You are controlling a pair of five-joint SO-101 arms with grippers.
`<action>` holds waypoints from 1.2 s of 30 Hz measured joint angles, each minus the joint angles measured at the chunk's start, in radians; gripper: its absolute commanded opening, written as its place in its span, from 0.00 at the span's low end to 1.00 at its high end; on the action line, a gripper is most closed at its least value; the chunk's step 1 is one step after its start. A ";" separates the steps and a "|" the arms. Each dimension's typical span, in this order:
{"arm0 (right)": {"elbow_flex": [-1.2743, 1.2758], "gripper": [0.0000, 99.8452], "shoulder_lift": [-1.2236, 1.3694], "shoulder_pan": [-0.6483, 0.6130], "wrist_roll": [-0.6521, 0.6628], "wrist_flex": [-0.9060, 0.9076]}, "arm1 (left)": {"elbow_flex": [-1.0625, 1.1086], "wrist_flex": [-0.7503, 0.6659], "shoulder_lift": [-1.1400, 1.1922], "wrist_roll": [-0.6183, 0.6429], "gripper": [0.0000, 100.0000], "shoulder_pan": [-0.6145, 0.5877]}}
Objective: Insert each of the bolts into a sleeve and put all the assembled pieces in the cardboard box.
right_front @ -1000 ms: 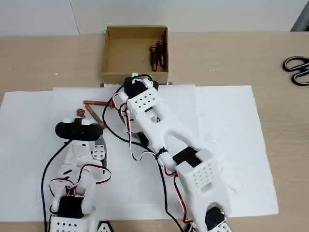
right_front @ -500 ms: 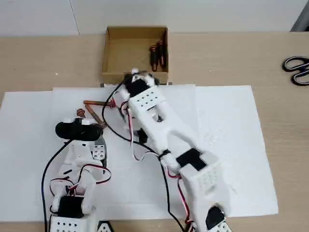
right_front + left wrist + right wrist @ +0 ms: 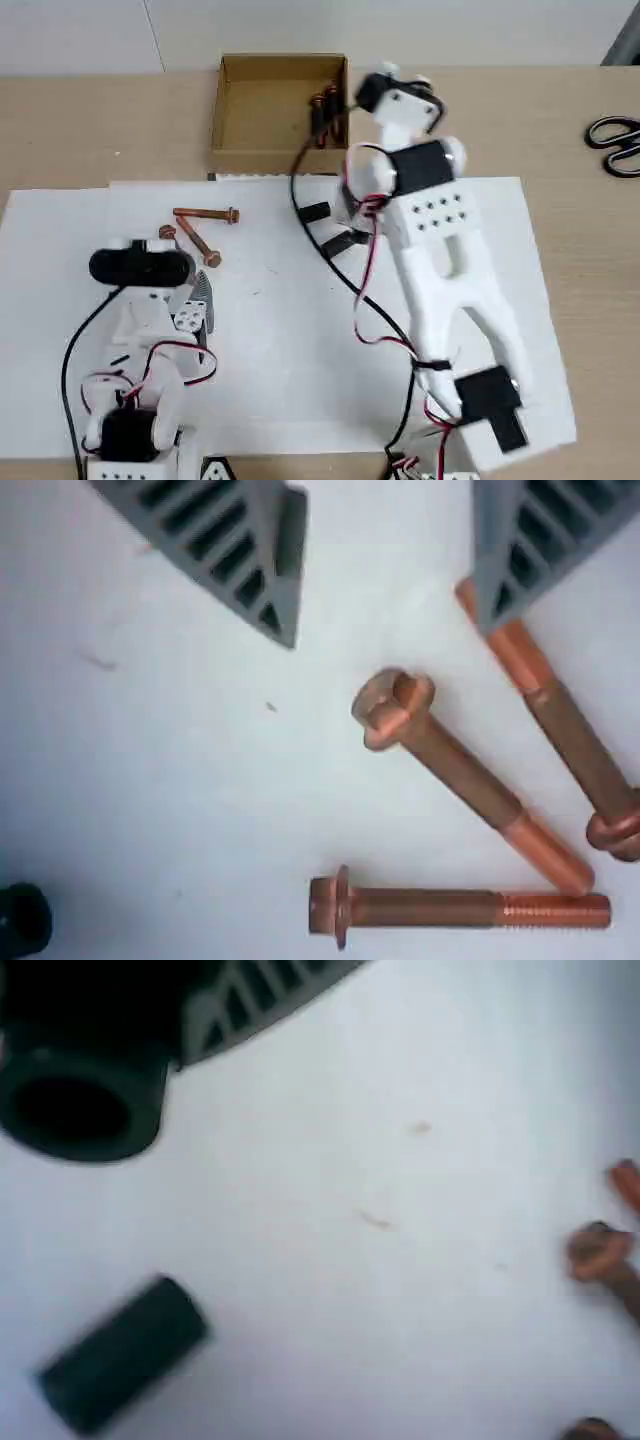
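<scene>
Three copper bolts lie on the white paper [image 3: 450, 300]: one [image 3: 205, 214] [image 3: 450, 908], another [image 3: 197, 243] [image 3: 460, 775] and a third [image 3: 560, 720]. My left gripper [image 3: 385, 580] [image 3: 200, 295] hangs open just short of them, with nothing between its grey fingers. My right gripper [image 3: 345, 240] is shut on a black sleeve [image 3: 80, 1100], held off the paper below the cardboard box [image 3: 228, 110]. Another black sleeve [image 3: 313, 212] [image 3: 120, 1365] lies loose beside it. Assembled pieces [image 3: 325, 110] rest inside the box at its right wall.
Scissors [image 3: 615, 145] lie at the table's far right edge. The loose black sleeve [image 3: 20, 920] lies on the paper right of the bolts. Black and red cables [image 3: 360, 290] trail from the right arm across the paper. Bolt heads [image 3: 598, 1250] show in the right wrist view.
The right arm has swung away from the box's front wall to the right, uncovering the loose sleeve on the paper. The left arm has drawn back slightly from the bolts.
</scene>
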 measured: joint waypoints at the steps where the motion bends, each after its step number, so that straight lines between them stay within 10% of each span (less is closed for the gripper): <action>1: 0.034 0.00 -0.023 0.018 0.000 0.000 | -0.043 0.000 0.046 0.000 0.11 0.000; 18: 0.396 0.00 -0.384 0.330 0.002 -0.002 | -0.885 0.078 1.281 -0.167 0.04 -0.192; 36: 0.677 0.00 -0.657 0.379 0.000 -0.034 | -0.979 0.063 1.579 0.322 0.04 -0.195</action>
